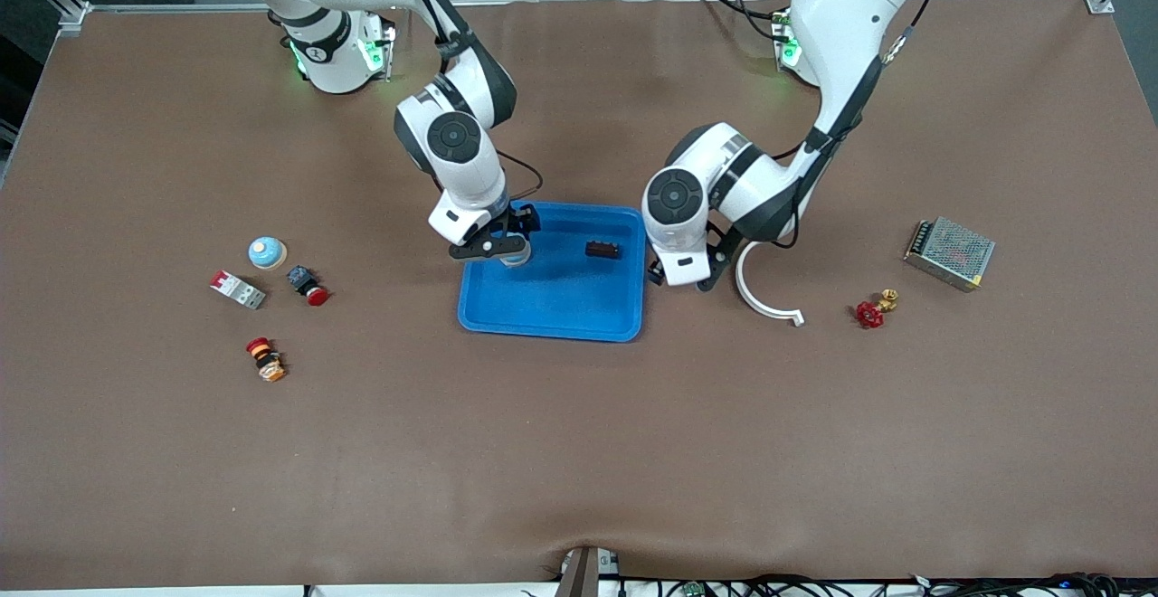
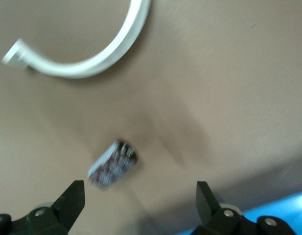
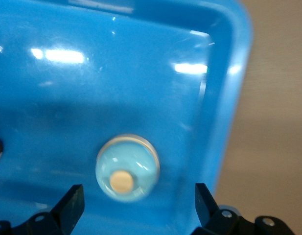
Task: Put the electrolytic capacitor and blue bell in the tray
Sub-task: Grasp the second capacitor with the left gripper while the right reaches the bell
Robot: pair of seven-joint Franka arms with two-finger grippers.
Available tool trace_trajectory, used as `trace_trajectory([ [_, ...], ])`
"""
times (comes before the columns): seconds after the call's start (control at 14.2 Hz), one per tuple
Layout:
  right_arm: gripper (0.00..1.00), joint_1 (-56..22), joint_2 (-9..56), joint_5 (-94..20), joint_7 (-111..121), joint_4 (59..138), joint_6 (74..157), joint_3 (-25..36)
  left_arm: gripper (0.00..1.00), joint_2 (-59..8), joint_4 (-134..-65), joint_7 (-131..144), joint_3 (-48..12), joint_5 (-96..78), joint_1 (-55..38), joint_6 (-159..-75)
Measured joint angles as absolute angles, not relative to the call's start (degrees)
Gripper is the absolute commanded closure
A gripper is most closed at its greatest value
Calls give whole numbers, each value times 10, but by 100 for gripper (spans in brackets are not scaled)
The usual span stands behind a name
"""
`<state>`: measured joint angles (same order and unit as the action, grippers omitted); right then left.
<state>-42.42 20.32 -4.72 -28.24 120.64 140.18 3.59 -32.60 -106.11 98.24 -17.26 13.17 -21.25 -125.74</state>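
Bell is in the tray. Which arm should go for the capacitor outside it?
Left. Its open left gripper hangs directly over the capacitor on the table beside the tray; the right gripper, also open, is over the bell.

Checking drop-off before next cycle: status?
Right gripper open over tray, bell inside. Left gripper open over table; capacitor lies outside tray. White curved piece nearby.

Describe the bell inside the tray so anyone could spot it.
Start at the blue tray mid-table. Under the open right gripper, by the tray's rim, sits a pale-blue domed bell with a tan button. Its twin lies outside, on the tabletop.
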Motion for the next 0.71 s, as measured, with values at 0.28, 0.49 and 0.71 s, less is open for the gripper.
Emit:
trace_trajectory([
  [0.28, 0, -359, 112, -47, -174, 1203, 1284, 41, 0, -319, -1117, 872, -174, 168, -163, -1349],
  [0.49, 0, -309, 64, -47, -92, 1204, 1220, 43, 0, -307, -1128, 745, -174, 168, -152, -1348],
  [0.71, 0, -239, 32, -46, 8, 1207, 1172, 44, 0, -295, -1155, 684, -179, 170, -149, -1350],
])
